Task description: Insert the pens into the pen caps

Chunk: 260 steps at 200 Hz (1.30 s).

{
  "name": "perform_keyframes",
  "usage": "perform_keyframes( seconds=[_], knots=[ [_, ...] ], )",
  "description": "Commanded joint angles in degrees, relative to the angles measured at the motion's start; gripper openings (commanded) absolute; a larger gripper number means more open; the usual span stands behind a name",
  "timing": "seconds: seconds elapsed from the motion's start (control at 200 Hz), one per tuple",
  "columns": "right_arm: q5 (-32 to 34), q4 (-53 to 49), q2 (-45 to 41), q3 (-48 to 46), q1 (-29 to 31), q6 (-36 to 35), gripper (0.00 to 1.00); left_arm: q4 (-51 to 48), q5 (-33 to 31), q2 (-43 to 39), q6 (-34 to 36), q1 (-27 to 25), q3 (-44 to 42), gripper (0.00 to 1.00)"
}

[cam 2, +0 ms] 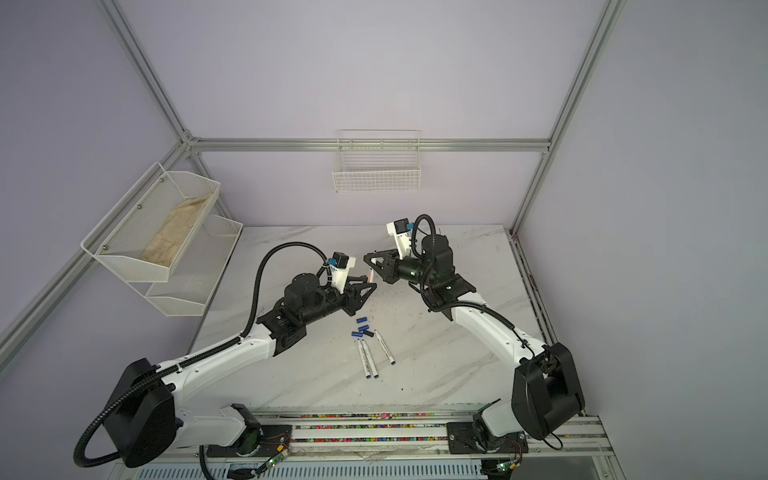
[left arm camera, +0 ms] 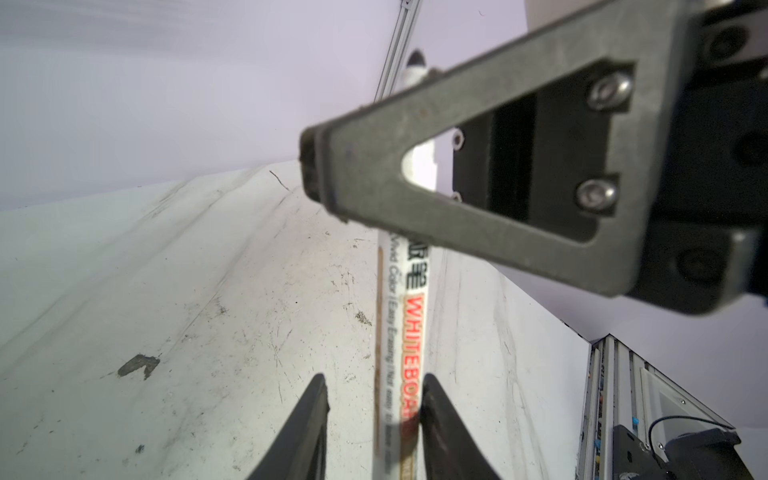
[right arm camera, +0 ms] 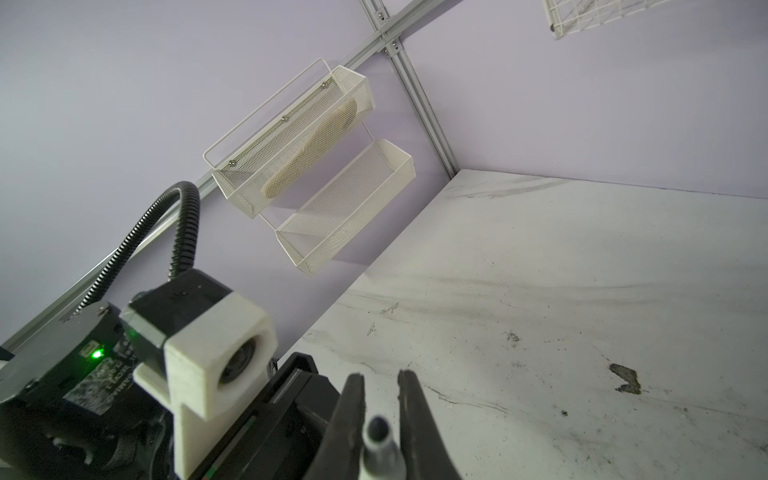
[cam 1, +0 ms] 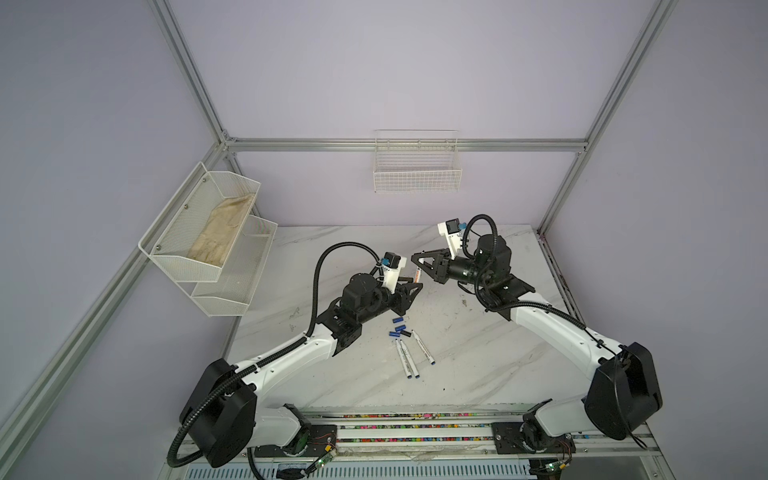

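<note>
The right gripper [right arm camera: 381,376] is pressed together on a pen [left arm camera: 409,332], pinching it just behind its dark writing tip, which sticks out bare past the jaws. The left gripper [left arm camera: 372,380] is slightly spread around the other end of the same pen. The barrel lies against one finger [left arm camera: 438,419] with a clear gap to the other, so I judge that the right gripper alone carries it. In both top views this pen hangs in the air between the two grippers, above the far middle of the table [cam 1: 478,353]. Nearer the front, three other pens [cam 1: 423,347] lie flat and close together, blue ends toward the camera. Just beyond their far ends sits a loose cluster of three blue caps [cam 1: 398,321] and one black cap [cam 1: 406,333]. No cap looks fitted on any pen, so the task seems barely begun: all four pairings are left, and the cap that likely suits the lifted pen is down on the table. On the lifted barrel, red capitals read "WHITEBOA", with the rest hidden by the finger. Beside them small dark print gives "Vivid Color | Easy Erasing", then blurs. Some larger dark characters above are partly covered and unreadable.
</note>
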Motion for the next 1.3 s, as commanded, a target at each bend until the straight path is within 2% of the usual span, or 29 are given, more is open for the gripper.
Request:
perform_keyframes(
  seconds=[0.0,0.485,0.575,0.77,0.8,0.825,0.875,0.895,0.995,1.12,1.2,1.295],
  knots=[
    [-1.2,-1.09,-0.7,0.71,-0.26,-0.78,0.0,1.67,2.12,0.56,1.19,0.34,7.1,0.35],
    [-0.94,-0.63,-0.65,0.1,-0.16,-0.54,0.0,0.69,3.86,2.48,2.38,0.56,10.99,0.31],
    [-1.01,-0.64,-0.77,0.21,-0.17,-0.59,0.0,0.62,3.88,2.86,2.32,0.55,10.62,0.24],
    [-0.41,-1.22,-0.63,0.0,-0.22,-1.24,0.0,1.84,3.25,2.99,1.2,0.71,10.12,0.0],
    [0.1,-1.91,-0.62,0.04,-0.19,-1.65,0.0,2.53,2.68,2.8,0.68,0.79,9.71,0.0],
    [0.96,-3.32,-0.61,0.16,-0.15,-2.8,0.01,2.92,1.33,2.56,-0.23,1.03,9.28,0.0],
    [3.14,-6.02,-1.01,0.34,-0.21,-4.99,0.23,3.19,-2.77,1.88,-3.31,1.63,7.97,0.0],
    [3.73,-7.12,-1.27,0.26,-0.14,-5.99,0.29,3.51,-4.78,1.61,-4.47,1.91,7.18,0.0],
    [9.55,-12.39,-3.12,-1.43,0.94,-10.77,0.43,2.12,-18.32,-0.05,-12.0,3.25,2.66,0.0],
    [17.09,-19.07,-2.8,-3.25,3.61,-14.76,0.46,-3.19,-32.91,-2.15,-19.82,4.2,-2.84,0.0],
    [19.81,-23.57,-0.12,-3.62,5.88,-16.01,0.46,-4.8,-36.35,-3.3,-22.51,4.51,-5.82,0.0],
    [22.96,-27.67,3.5,-3.46,9.38,-17.38,0.45,-5.9,-36.6,-4.15,-22.75,4.6,-7.43,0.0]
  ],
)
